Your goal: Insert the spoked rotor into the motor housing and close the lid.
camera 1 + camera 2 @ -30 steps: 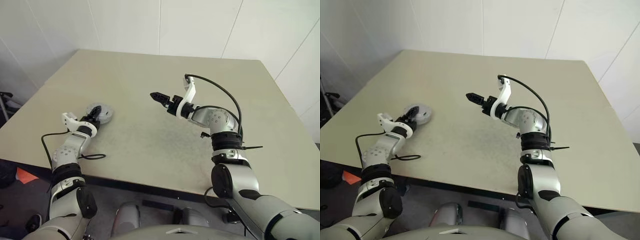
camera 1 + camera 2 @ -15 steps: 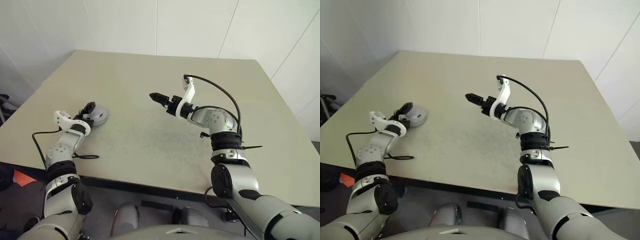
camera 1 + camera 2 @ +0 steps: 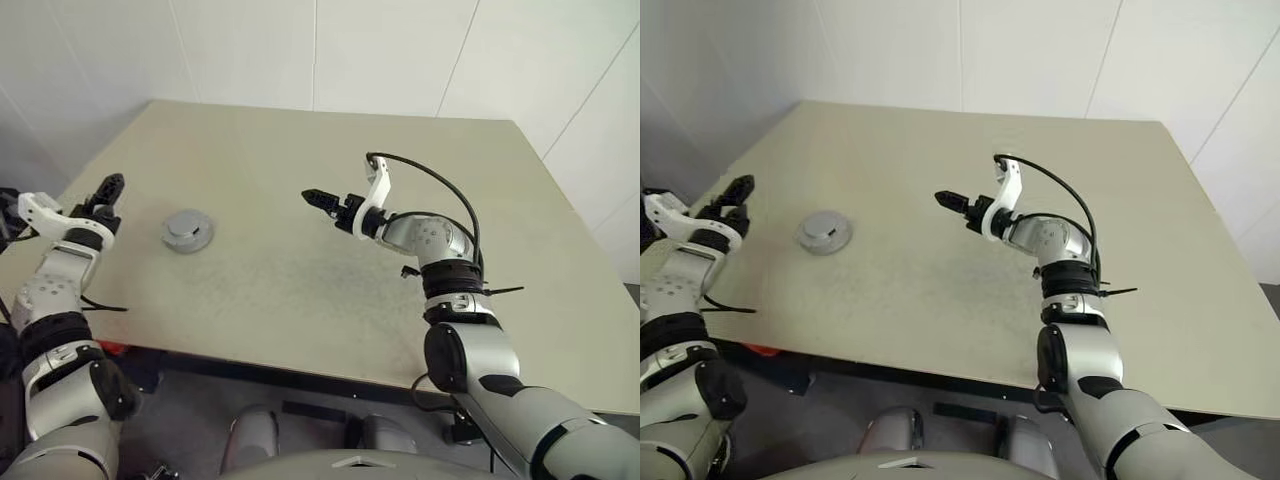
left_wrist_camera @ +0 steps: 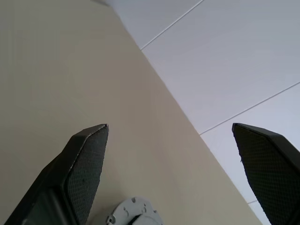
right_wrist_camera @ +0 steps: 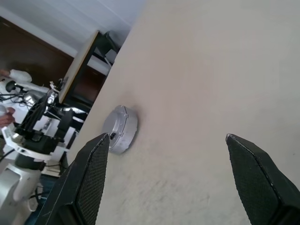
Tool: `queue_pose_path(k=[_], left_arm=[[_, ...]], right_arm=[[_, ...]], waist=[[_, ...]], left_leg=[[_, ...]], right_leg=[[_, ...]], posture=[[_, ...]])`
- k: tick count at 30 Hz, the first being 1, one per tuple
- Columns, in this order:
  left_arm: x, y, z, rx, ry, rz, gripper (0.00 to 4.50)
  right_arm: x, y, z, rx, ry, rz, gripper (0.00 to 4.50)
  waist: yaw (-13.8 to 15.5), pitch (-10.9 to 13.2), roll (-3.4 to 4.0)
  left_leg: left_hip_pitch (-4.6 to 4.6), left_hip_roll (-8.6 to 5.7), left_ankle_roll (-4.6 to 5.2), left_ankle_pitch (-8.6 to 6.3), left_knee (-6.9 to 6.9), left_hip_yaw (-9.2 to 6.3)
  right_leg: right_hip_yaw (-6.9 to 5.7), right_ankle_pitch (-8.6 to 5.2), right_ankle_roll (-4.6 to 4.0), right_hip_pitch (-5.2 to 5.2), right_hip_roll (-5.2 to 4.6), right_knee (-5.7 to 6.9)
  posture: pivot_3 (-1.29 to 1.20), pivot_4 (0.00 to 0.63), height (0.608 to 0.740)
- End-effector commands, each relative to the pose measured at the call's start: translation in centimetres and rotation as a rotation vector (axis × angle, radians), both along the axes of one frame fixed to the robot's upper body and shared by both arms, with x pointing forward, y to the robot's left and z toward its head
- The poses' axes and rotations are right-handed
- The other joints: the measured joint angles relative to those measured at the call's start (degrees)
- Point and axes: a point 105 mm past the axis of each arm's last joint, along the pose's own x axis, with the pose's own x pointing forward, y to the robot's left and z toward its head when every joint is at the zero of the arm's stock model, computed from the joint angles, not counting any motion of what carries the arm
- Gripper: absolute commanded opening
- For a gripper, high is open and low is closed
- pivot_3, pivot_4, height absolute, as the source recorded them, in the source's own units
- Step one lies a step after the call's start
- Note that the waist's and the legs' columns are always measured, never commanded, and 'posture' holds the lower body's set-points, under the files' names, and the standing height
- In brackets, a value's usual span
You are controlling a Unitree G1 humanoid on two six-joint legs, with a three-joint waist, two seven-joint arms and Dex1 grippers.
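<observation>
1. With the lid (image 3: 186, 229) sitting flat over the motor housing (image 3: 187, 240) on the left side of the tabletop (image 3: 330, 150), the closing step is looking finished; the rotor is presumably resting inside.
2. The left tool (image 3: 105, 194) is hovering left of the housing, jaws apart and empty.
3. The right tool (image 3: 319, 199) is hanging over mid-tabletop, well apart, jaws spread in its wrist view.
4. Next is likely just checking the seating.
5. The closed unit is showing as a low grey puck.

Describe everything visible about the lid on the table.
The lid is a round grey disc, matte and metal-looking, with a small raised centre. It lies flat and shut over the motor housing, a short grey cylinder standing on the beige table near the robot's left edge. Nothing touches it: the left gripper stands open beside it, apart.
</observation>
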Motion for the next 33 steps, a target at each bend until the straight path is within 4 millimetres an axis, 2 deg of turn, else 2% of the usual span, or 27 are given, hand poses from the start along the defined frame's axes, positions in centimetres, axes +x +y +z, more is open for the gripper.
queue_pose_path(k=[1, 5, 8, 14, 18, 21, 24, 27, 29, 31, 33], left_arm=[[0.3, -0.1, 3.7, 0.147, -0.084, -0.013, 4.47], [0.9, -1.5, 6.2, 0.307, -0.145, -0.024, 4.47], [1.5, -4.6, 7.7, 0.452, -0.208, -0.119, 4.47], [2.3, -9.9, 9.5, 0.649, -0.281, -0.263, 4.47], [2.5, -13.6, 9.8, 0.827, -0.341, -0.344, 4.47], [2.4, -16.4, 8.7, 0.971, -0.377, -0.403, 4.47], [1.9, -19.3, 6.1, 1.044, -0.376, -0.512, 4.47], [0.9, -21.7, 3.6, 0.993, -0.365, -0.627, 4.47], [-0.5, -23.6, 1.0, 0.974, -0.341, -0.725, 4.47], [-1.3, -24.3, -1.1, 0.972, -0.303, -0.77, 4.47], [-1.5, -24.3, -1.9, 0.963, -0.283, -0.774, 4.47]], right_arm=[[0.9, -0.2, 3.5, -0.044, -0.231, -0.03, 4.5], [2.1, -1.7, 5.3, -0.199, -0.49, -0.121, 4.5], [3.0, -3.2, 6.9, -0.337, -0.649, -0.18, 4.5], [3.7, -5.5, 9.3, -0.442, -0.77, -0.173, 4.5], [3.6, -7.2, 10.4, -0.552, -0.855, -0.142, 4.5], [3.6, -8.7, 10.4, -0.684, -0.92, -0.148, 4.5], [3.4, -9.9, 9.8, -0.744, -0.944, -0.163, 4.5], [3.1, -10.9, 7.8, -0.798, -0.925, -0.148, 4.5], [2.5, -11.8, 5.0, -0.763, -0.841, -0.118, 4.5], [1.9, -12.3, 2.6, -0.765, -0.777, -0.091, 4.5], [1.4, -12.2, 1.6, -0.764, -0.756, -0.063, 4.5]], waist=[[0.12, 0.0, 0.0], [0.33, -0.01, -0.1], [0.21, -0.02, -0.14], [-0.21, -0.01, -0.15], [-0.26, 0.0, -0.16], [-0.2, 0.0, -0.15], [-0.29, 0.0, -0.15], [-0.28, 0.0, -0.15], [-0.28, -0.01, -0.17], [-0.25, 0.0, -0.16], [-0.28, 0.02, -0.12]], left_leg=[[0.0, 0.0, -0.01, 0.0, 0.0, 0.0], [-0.03, 0.0, -0.03, 0.02, 0.06, -0.01], [-0.03, 0.0, -0.03, 0.02, 0.11, -0.01], [-0.02, 0.01, -0.02, 0.01, 0.21, 0.03], [-0.09, 0.03, 0.08, -0.04, 0.38, 0.03], [-0.21, 0.07, 0.27, -0.16, 0.66, 0.03], [-0.25, 0.07, 0.35, -0.2, 0.81, 0.04], [-0.2, 0.08, 0.35, -0.2, 0.85, 0.08], [-0.2, 0.1, 0.34, -0.2, 0.87, 0.15], [-0.16, 0.1, 0.35, -0.2, 0.89, 0.16], [-0.17, 0.09, 0.36, -0.2, 0.92, 0.17]], right_leg=[[0.0, 0.0, 0.0, 0.0, 0.0, 0.0], [-0.01, -0.02, -0.02, 0.01, -0.02, 0.02], [-0.01, -0.01, -0.03, 0.04, -0.03, 0.02], [-0.01, -0.01, -0.13, 0.03, -0.02, 0.17], [-0.01, 0.01, -0.17, 0.03, -0.01, 0.18], [-0.01, 0.01, -0.17, 0.03, -0.01, 0.22], [0.02, 0.01, -0.17, 0.03, -0.03, 0.26], [0.03, 0.0, -0.19, 0.03, -0.03, 0.4], [0.03, -0.01, -0.21, 0.02, -0.02, 0.46], [0.03, -0.02, -0.22, 0.07, -0.02, 0.48], [0.03, -0.02, -0.22, 0.05, -0.02, 0.52]], posture=[[0.0, 0.0, 0.74], [0.0, 0.0, 0.74], [0.0, 0.0, 0.74], [0.0, 0.0, 0.74], [0.0, 0.0, 0.74], [0.0, 0.0, 0.74], [0.0, 0.0, 0.74], [0.0, 0.0, 0.74], [0.0, 0.0, 0.74], [0.0, 0.0, 0.74], [0.0, 0.0, 0.74]])
